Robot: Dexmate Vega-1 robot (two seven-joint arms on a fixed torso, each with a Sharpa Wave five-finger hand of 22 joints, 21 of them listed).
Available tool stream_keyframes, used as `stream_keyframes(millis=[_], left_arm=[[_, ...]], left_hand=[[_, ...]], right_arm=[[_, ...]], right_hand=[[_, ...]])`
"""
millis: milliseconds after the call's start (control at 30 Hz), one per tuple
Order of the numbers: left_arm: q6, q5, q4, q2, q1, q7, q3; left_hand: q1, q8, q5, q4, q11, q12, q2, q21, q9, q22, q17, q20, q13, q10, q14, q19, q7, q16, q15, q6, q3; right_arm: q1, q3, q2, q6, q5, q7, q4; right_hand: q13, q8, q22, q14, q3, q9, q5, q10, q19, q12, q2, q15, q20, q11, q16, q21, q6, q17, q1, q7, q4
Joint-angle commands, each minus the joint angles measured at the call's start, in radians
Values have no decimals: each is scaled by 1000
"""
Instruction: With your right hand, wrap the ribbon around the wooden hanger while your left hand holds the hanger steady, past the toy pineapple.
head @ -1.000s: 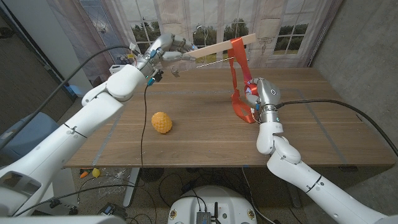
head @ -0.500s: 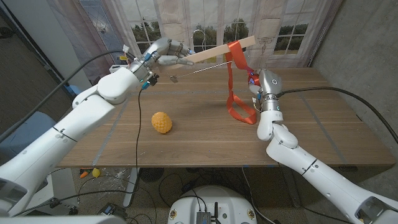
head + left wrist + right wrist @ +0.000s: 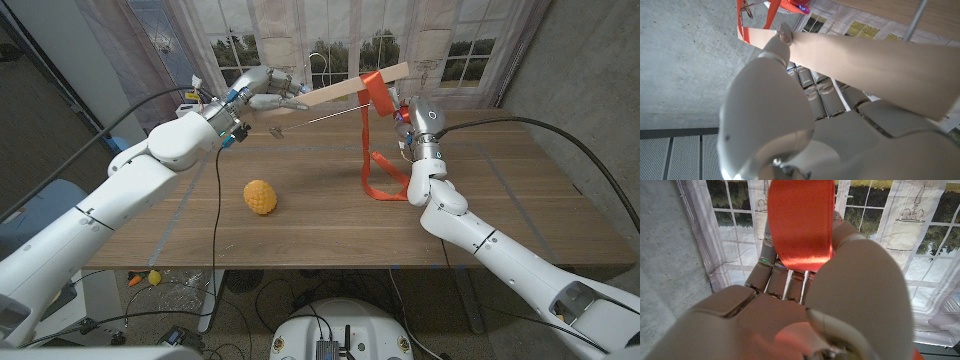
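Near the worktop's (image 3: 300,215) far left corner, the left robot hand (image 3: 262,86) grips one end of the wooden hanger (image 3: 345,88), held in the air above the far edge. A toy pineapple (image 3: 260,196) lies toward the left front. The orange ribbon (image 3: 375,150) drapes over the hanger's right end, its tail on the worktop; the right robot hand (image 3: 408,112) holds it there.

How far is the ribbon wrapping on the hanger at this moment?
Done: the left hand holds the hanger raised, and the ribbon is looped over its far end. In hand: the right hand holds the ribbon beside that loop. Left: most of the ribbon hangs down to the table, unwrapped.
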Motion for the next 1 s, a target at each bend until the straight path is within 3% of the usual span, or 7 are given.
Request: stream_keyframes(millis=[33,533,1000], left_arm=[[-22,-69,12,56,48,-56,-39],[-39,-192,92,112,38,-232,-36],[58,-174,58,218,25,-267,-25]], left_hand=[[87,3,5,34,3,-3,92,4,3,2,3,-27,5,11,76,-5,20,-4,-123,27,44],[86,0,5,34,5,-7,92,8,8,1,6,-25,11,9,76,-8,25,-8,-122,24,48],[87,-4,5,34,6,-13,91,11,13,1,11,-23,14,8,73,-12,26,-12,-122,19,52]], right_arm=[[103,-47,-39,-14,-49,67,24],[132,0,-88,-49,-90,70,-32],[199,-26,-119,-55,-194,170,-71]], right_hand=[[5,2,-2,141,15,3,4,46,-5,-1,178,-220,-129,34,-4,8,10,1,186,-3,7],[7,-2,-7,141,15,3,4,45,-10,-8,179,-219,-129,34,-7,15,10,0,183,-4,9],[8,-5,-11,141,16,3,5,43,-17,-14,178,-219,-129,31,-9,23,11,0,183,-5,9]])
